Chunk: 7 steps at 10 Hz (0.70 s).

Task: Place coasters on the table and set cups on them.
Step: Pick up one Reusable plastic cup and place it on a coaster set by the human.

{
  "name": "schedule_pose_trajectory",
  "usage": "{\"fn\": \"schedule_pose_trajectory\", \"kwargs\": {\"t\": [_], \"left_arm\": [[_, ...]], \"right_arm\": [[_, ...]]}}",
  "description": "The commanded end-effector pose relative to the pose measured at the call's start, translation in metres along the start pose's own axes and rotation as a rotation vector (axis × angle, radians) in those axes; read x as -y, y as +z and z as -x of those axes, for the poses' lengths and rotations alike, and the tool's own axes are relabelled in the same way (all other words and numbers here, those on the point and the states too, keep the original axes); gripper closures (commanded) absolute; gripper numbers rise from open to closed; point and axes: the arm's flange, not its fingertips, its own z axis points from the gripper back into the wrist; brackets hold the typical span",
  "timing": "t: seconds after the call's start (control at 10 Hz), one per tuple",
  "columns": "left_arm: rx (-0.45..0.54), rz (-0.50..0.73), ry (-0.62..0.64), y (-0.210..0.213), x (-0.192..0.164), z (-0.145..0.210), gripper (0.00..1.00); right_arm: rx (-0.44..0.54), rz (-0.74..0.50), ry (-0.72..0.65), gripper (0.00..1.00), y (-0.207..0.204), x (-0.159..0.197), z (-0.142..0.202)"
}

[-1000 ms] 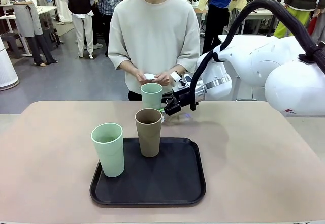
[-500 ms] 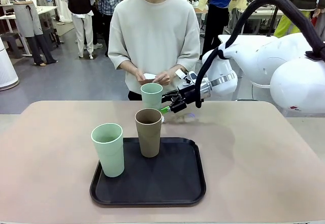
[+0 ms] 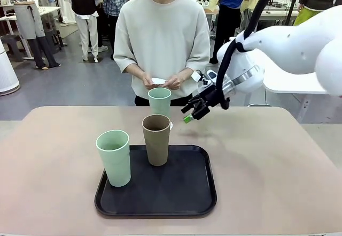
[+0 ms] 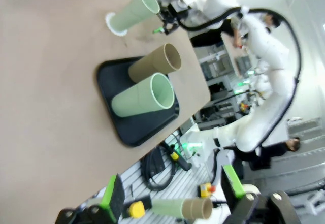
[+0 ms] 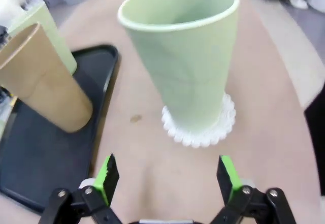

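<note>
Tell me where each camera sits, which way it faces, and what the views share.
Front view: fixed on the robot's side, looking across the table at the person; right arm and right gripper show.
Left wrist view: on the left arm, rolled, looking over the table from beyond its edge; open left gripper at bottom.
Right wrist view: low over the table, facing the green cup on its coaster; own open fingers.
Shared: all show that cup, the brown cup, the tray.
</note>
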Motion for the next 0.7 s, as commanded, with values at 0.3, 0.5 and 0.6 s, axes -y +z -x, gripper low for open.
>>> {"fn": "schedule_pose_trajectory", "kwargs": {"t": [0.3, 0.5, 0.6], "left_arm": [[0.003, 0.013, -0.002, 0.002, 0.001, 0.001, 0.00], [0.003, 0.013, -0.002, 0.002, 0.001, 0.001, 0.00], [0.003, 0.013, -0.002, 0.002, 0.001, 0.001, 0.00]], "right_arm": [[-0.690, 0.181, -0.266, 0.00, 0.104, -0.150, -0.100], [-0.760, 0.238, -0.299, 0.00, 0.116, -0.181, -0.131], [-0.725, 0.218, -0.255, 0.00, 0.115, -0.181, -0.137]]}}
